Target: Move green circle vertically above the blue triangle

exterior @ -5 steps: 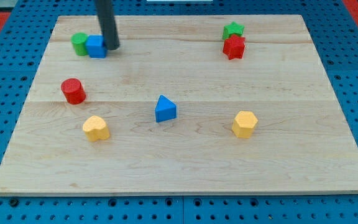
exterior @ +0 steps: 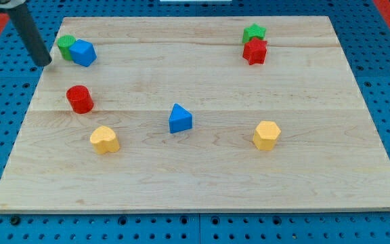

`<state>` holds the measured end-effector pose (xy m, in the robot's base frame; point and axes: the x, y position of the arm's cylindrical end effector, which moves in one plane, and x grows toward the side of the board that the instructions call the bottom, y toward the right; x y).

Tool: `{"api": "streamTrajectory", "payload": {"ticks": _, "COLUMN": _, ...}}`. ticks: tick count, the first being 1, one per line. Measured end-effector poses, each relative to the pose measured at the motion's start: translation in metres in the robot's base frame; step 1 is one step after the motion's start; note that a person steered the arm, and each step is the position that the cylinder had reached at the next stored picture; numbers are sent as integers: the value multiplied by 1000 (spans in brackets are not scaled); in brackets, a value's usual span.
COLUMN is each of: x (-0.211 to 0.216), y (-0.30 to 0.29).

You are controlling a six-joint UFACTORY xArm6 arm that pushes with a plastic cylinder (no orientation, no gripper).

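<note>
The green circle point(exterior: 65, 46) sits near the board's top-left corner, touching a blue cube point(exterior: 83, 52) on its right. The blue triangle point(exterior: 179, 118) lies near the middle of the board, far to the right and below. My tip point(exterior: 44, 62) is at the board's left edge, just left of and slightly below the green circle, apart from it.
A red cylinder point(exterior: 80, 99) and a yellow block point(exterior: 104, 139) lie at the left. A green star point(exterior: 254, 32) touches a red star point(exterior: 254, 51) at the top right. A yellow hexagon point(exterior: 266, 135) lies at the lower right. The wooden board point(exterior: 202, 183) sits on blue pegboard.
My tip moved left, from the right side of the blue cube to the board's left edge. The green circle and blue cube shifted left, and the cube turned.
</note>
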<state>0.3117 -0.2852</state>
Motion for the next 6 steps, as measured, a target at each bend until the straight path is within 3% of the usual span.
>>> {"api": "streamTrajectory", "payload": {"ticks": 1, "x": -37, "y": 42}}
{"api": "streamTrajectory", "payload": {"ticks": 3, "x": -59, "y": 32}}
{"api": "streamTrajectory", "payload": {"ticks": 4, "x": -78, "y": 83}}
{"api": "streamTrajectory", "payload": {"ticks": 6, "x": -78, "y": 263}}
